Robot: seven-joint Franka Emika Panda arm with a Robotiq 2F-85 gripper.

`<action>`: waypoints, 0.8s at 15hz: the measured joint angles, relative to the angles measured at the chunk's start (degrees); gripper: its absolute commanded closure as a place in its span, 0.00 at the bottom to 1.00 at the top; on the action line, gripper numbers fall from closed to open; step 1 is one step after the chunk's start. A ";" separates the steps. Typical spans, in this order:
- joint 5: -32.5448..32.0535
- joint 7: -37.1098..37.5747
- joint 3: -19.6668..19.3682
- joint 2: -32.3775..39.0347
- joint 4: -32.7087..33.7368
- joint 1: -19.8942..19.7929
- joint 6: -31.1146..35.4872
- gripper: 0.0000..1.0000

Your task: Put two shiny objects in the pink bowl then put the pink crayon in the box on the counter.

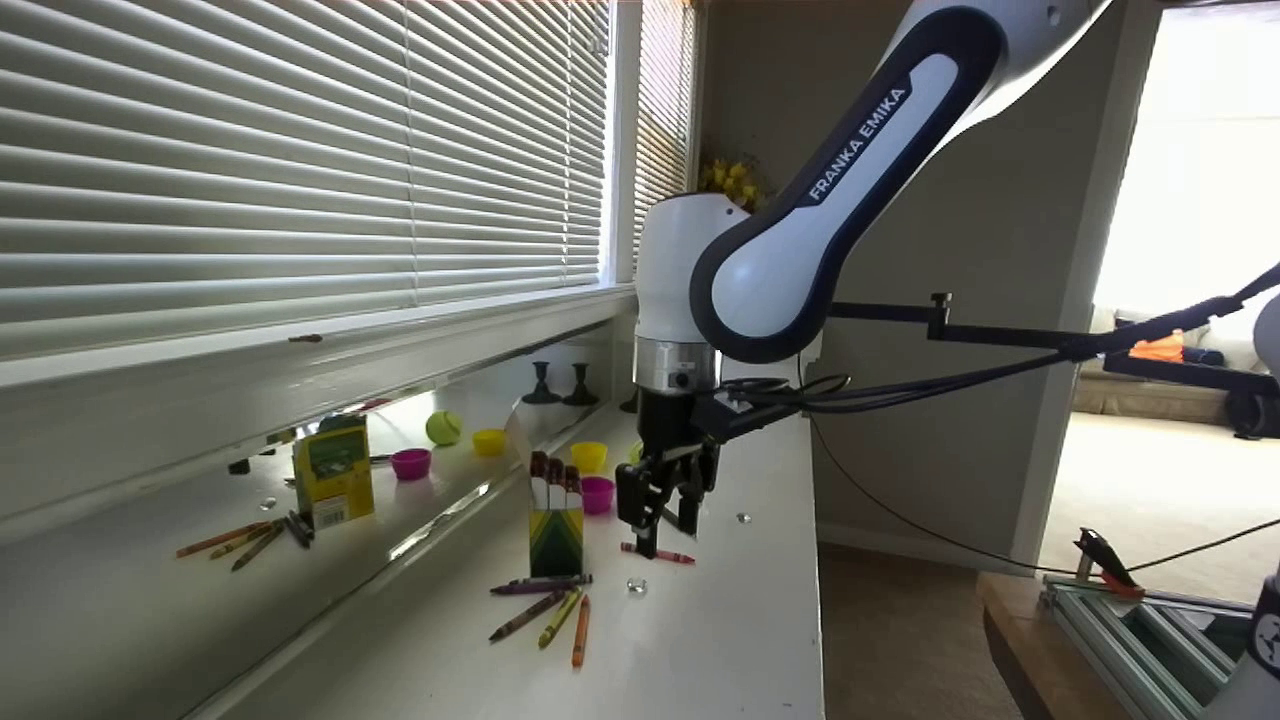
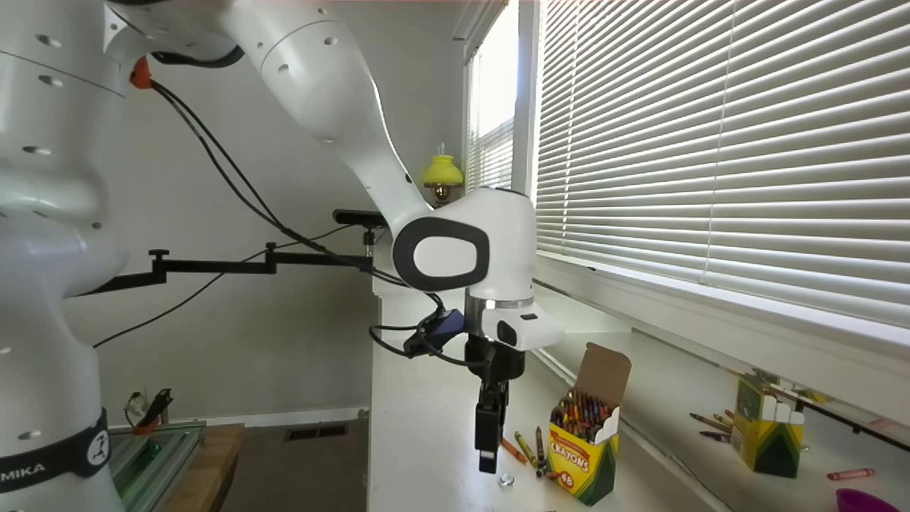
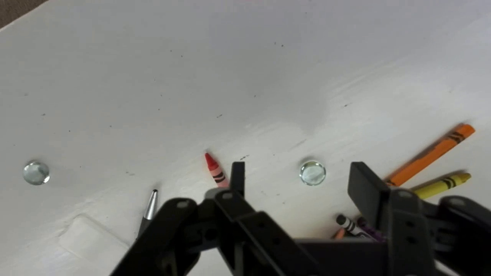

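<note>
Two clear shiny glass gems lie on the white counter. The nearer gem shows between my fingertips in the wrist view; the farther gem is at the left of the wrist view. My gripper is open and empty, pointing down above the counter. The pink crayon lies beside the nearer gem, partly behind a finger in the wrist view. The pink bowl stands behind the yellow-green crayon box, which is upright, open and full of crayons.
Loose orange, yellow and dark crayons lie in front of the box. A yellow bowl is behind the pink bowl. A pen lies near the pink crayon. A reflective backsplash mirrors these things.
</note>
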 measured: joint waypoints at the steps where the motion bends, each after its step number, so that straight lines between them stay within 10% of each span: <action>1: 0.00 0.00 -0.03 0.55 0.23 -0.09 0.48 0.50; 12: 0.00 0.00 0.14 5.09 3.12 0.04 3.34 0.50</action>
